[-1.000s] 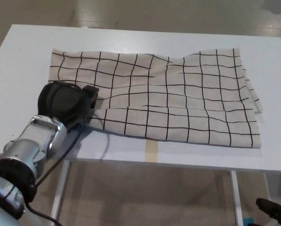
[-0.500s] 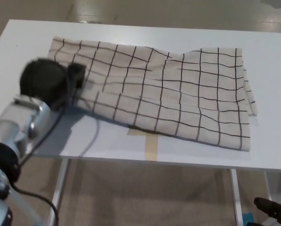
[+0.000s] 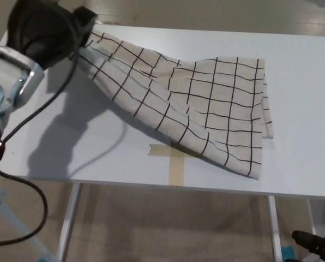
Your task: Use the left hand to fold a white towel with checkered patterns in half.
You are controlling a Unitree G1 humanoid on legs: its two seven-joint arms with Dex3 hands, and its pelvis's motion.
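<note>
Head view: left hand (image 3: 42, 30) raised at upper left, fingers clamped on the near-left corner of the checkered towel (image 3: 206, 103), cloth slanting down to the white worktop (image 3: 86, 142). Mid-fold, seemingly. Next: carrying that corner across to the right edge. Right hand barely seen.

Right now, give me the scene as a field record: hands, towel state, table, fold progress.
left hand: shut on the towel's left end, raised above the table's far left corner
right hand: only a dark tip shows at the bottom right; state unclear
towel: white with black grid lines, left end lifted and stretched taut toward the hand, right part lying flat
table: white, tape cross near the front edge, partly under the towel
fold progress: not yet folded in half
</note>
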